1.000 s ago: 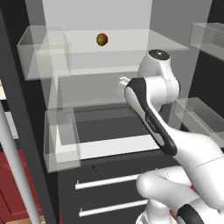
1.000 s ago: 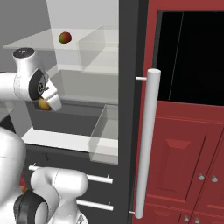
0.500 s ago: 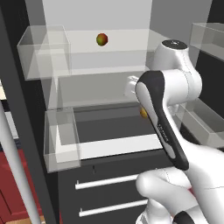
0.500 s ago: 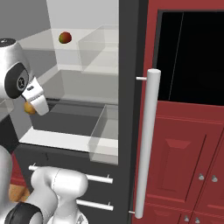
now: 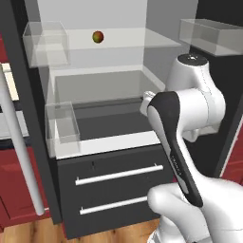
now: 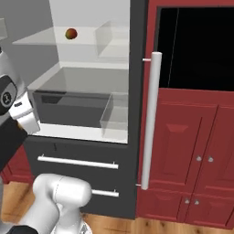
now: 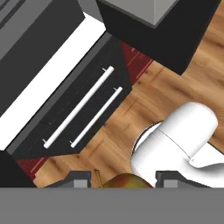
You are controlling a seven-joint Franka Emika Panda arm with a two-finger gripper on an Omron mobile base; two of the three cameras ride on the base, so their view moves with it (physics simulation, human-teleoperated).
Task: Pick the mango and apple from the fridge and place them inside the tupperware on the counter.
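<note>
The mango (image 5: 98,36), red and green, sits on the upper glass shelf of the open fridge (image 5: 102,142); from the right it is the mango (image 6: 71,33) at the back of the fridge (image 6: 87,132). My gripper (image 7: 124,178) points down at the floor, shut on the apple (image 7: 124,180), whose orange-red top shows between the dark fingertips (image 7: 81,177). In the right base view my white hand (image 6: 23,118) is at the left edge, outside the fridge front. The tupperware and the counter are out of view.
Two dark drawers with silver handles (image 7: 78,107) lie below the hand, over wood floor (image 7: 175,92). The long grey door handle (image 6: 151,119) stands beside dark-red cabinets (image 6: 192,155). Clear bins (image 5: 61,126) sit on the fridge shelves and door.
The arm has drawn back out of the fridge toward the right with the apple, and the hand has turned downward. Both base views have shifted slightly.
</note>
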